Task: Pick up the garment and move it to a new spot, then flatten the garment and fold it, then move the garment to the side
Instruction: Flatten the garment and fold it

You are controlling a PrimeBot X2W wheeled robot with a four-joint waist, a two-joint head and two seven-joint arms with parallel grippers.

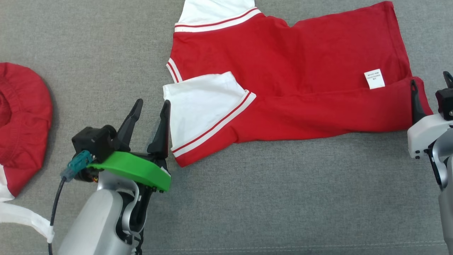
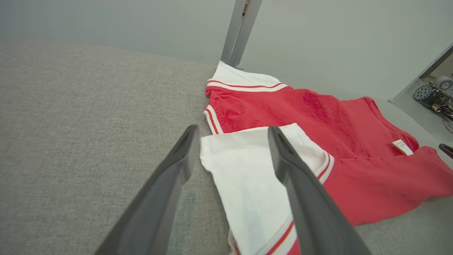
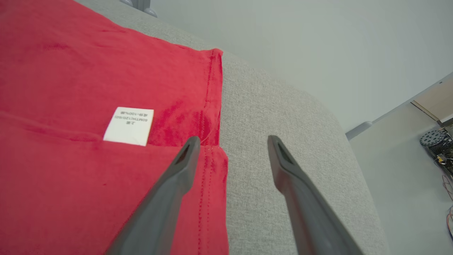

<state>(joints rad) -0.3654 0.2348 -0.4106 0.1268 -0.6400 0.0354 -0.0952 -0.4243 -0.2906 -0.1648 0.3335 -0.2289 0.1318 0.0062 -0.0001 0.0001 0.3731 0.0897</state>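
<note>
A red T-shirt [image 1: 290, 67] with white, red-striped sleeves lies on the grey cloth surface, its near long edge folded over the body and a white care label [image 1: 374, 78] showing. One white sleeve [image 1: 198, 106] lies on top at the left end. My left gripper [image 1: 151, 105] stands open just left of that sleeve, empty; in the left wrist view the left gripper [image 2: 231, 132] straddles the sleeve's corner [image 2: 247, 177]. My right gripper [image 1: 430, 80] is open at the shirt's hem corner; in the right wrist view the right gripper [image 3: 231, 141] straddles the hem edge [image 3: 212, 106].
Another red and white garment [image 1: 21, 117] lies bunched at the left edge of the surface. A grey metal post [image 2: 240, 32] stands behind the surface's far edge. Floor and some hardware [image 3: 435, 145] lie beyond the surface's right end.
</note>
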